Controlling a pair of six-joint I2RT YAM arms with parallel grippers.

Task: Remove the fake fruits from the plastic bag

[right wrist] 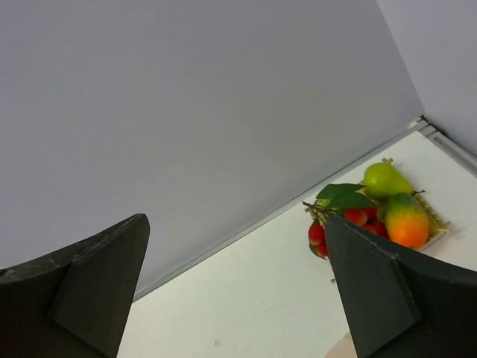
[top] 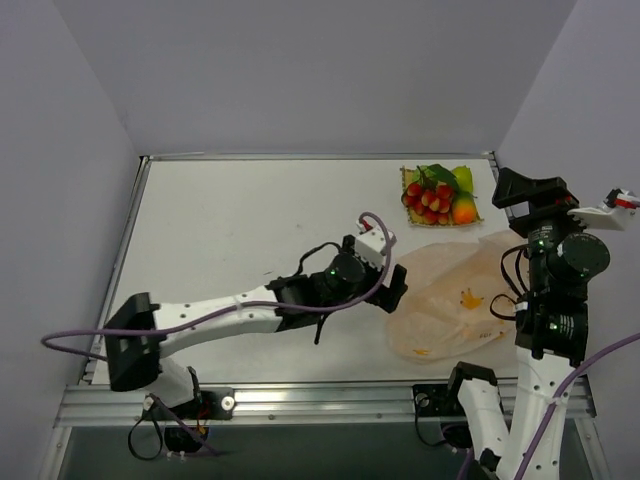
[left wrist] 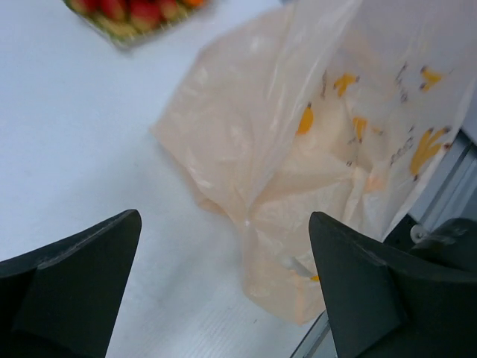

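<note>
The plastic bag (top: 450, 300) lies crumpled and fairly flat at the near right of the table; it fills about the right half of the left wrist view (left wrist: 298, 149), and no fruit shape shows through it. The fake fruits sit together on a yellow woven mat (top: 408, 174) at the back right: a yellow-green one (top: 462, 178), red berries with leaves (top: 428, 200) and an orange one (top: 463, 211). They also show in the right wrist view (right wrist: 384, 179). My left gripper (top: 395, 285) (left wrist: 225, 224) is open and empty at the bag's left edge. My right gripper (top: 525, 190) (right wrist: 236, 220) is open and empty, raised beside the mat.
The white table has a raised rim at the back (top: 320, 156) and a metal rail (top: 320, 400) along the near edge. Grey walls close in on three sides. The right arm (top: 555, 300) stands upright over the bag's right end.
</note>
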